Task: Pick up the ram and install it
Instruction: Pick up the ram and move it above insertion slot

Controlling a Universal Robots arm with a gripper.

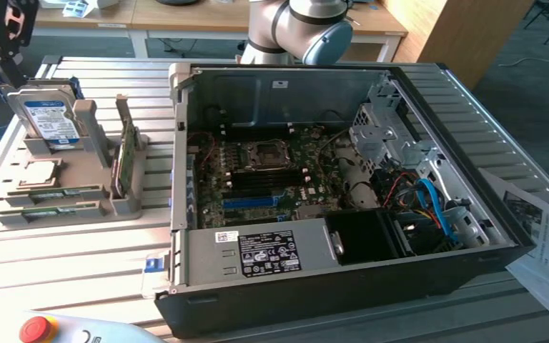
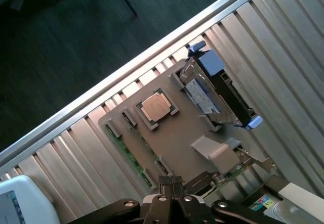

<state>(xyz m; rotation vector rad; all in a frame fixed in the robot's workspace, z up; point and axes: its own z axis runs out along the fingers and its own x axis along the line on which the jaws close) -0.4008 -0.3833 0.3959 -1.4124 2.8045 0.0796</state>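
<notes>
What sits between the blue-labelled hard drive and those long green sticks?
A square silver processor chip, seated in the grey holder between drive and ram; both views show it.

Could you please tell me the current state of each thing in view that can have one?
hand: shut, holding nothing, above the parts
ram: sitting in the grey holder, not picked up
hard drive: standing upright in the holder
processor chip: lying flat in its recess
green card: upright in a holder slot
computer case: side open, board exposed
</notes>
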